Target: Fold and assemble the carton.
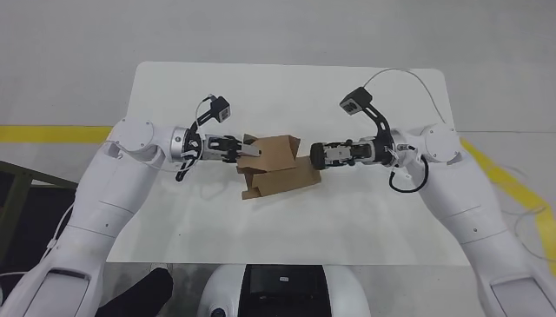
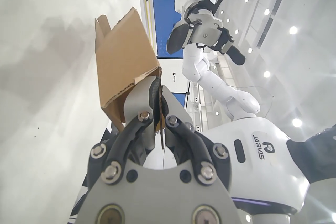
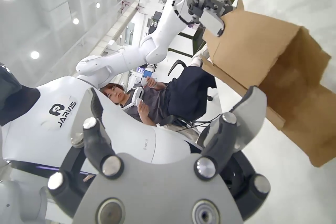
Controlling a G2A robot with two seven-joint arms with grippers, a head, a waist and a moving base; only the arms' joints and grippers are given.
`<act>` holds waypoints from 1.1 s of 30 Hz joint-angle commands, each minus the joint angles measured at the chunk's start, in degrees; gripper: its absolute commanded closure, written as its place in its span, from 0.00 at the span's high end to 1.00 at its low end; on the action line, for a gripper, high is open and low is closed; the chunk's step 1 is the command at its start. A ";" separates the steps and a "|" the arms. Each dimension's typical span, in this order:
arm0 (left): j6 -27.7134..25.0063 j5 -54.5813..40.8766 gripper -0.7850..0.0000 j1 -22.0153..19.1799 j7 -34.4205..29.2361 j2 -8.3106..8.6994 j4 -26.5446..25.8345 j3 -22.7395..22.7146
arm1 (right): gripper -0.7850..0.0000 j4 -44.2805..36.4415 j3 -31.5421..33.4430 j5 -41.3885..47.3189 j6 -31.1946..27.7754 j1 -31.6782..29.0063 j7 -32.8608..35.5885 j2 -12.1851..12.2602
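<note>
A brown cardboard carton is held partly opened above the middle of the white table, with loose flaps at its lower side. My left gripper is shut on a flap edge at the carton's left end; in the left wrist view the fingers pinch the thin cardboard edge of the carton. My right gripper hangs open just off the carton's right end, nothing between its fingers. In the right wrist view the carton's open end faces that gripper, apart from it.
The table's front edge runs well below the carton. Bare table surface lies behind and to both sides. A yellow floor stripe passes beside the table. A thin cable loops over the table's far right corner.
</note>
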 commanded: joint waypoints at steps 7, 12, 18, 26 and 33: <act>-0.83 -0.80 0.00 0.86 -2.47 0.21 -1.83 -0.05 | 1.00 2.96 -3.94 -1.02 -0.92 2.52 -0.92 -1.01; -1.07 -1.08 0.00 1.24 -2.86 0.32 -2.69 -0.18 | 1.00 4.43 -5.60 -0.56 -0.80 3.36 -0.80 -1.39; -1.34 -1.44 0.00 1.64 -3.31 0.47 -3.89 -0.41 | 1.00 5.51 -7.52 1.05 -0.68 3.72 -0.68 -1.98; -1.31 -2.02 0.00 1.99 -3.42 0.68 -4.58 -0.93 | 1.00 6.79 -9.73 5.60 -0.26 4.05 -0.25 -3.27; -1.41 -2.35 0.00 2.11 -3.50 0.84 -4.93 -1.30 | 1.00 8.33 -10.99 7.25 -0.43 4.50 -0.42 -4.45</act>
